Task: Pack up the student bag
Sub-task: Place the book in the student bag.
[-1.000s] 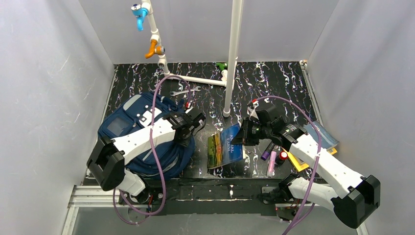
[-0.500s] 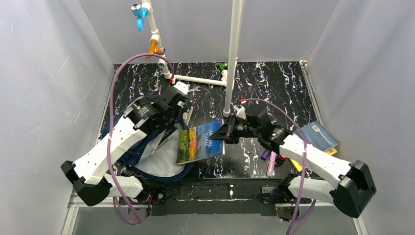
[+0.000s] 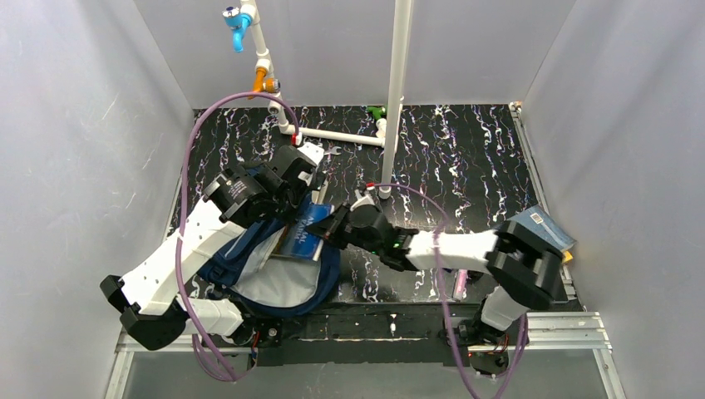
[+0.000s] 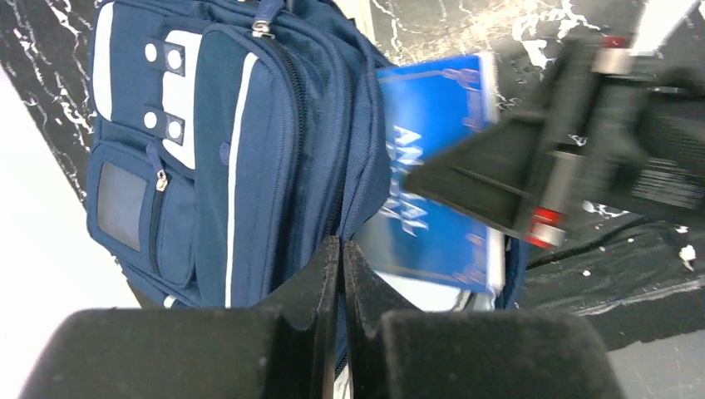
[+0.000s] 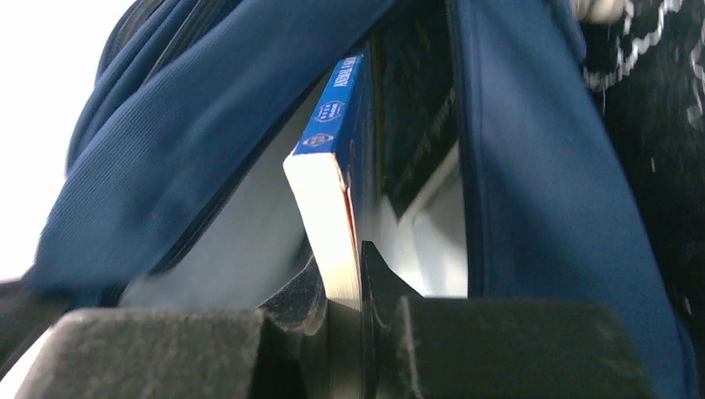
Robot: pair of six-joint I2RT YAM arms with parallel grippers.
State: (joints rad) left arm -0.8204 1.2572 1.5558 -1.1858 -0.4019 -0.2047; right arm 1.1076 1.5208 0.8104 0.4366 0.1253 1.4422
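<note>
The student bag (image 3: pixel 328 274), navy with light stripes, lies at the near left with its main compartment held open, showing pale lining. My left gripper (image 3: pixel 293 206) is shut on the bag's zip edge (image 4: pixel 353 199) and lifts it. My right gripper (image 3: pixel 331 229) is shut on a blue paperback book (image 3: pixel 303 237) and holds it partly inside the opening. In the left wrist view the bag's front pockets (image 4: pixel 133 199) are on the left, and the book (image 4: pixel 432 166) is behind the edge. In the right wrist view the book's page edge (image 5: pixel 328 216) stands between my fingertips, with bag fabric (image 5: pixel 540 166) around it.
White pipes (image 3: pixel 392 100) stand upright mid-table with a low pipe (image 3: pixel 337 135) at the back. More books (image 3: pixel 544 226) lie at the right edge. A pink marker (image 3: pixel 460 284) lies near the right arm's base. Grey walls enclose the table.
My right gripper has carried the book left, from the table's middle into the bag's opening. My left gripper went from resting over the bag to holding its edge up and open.
</note>
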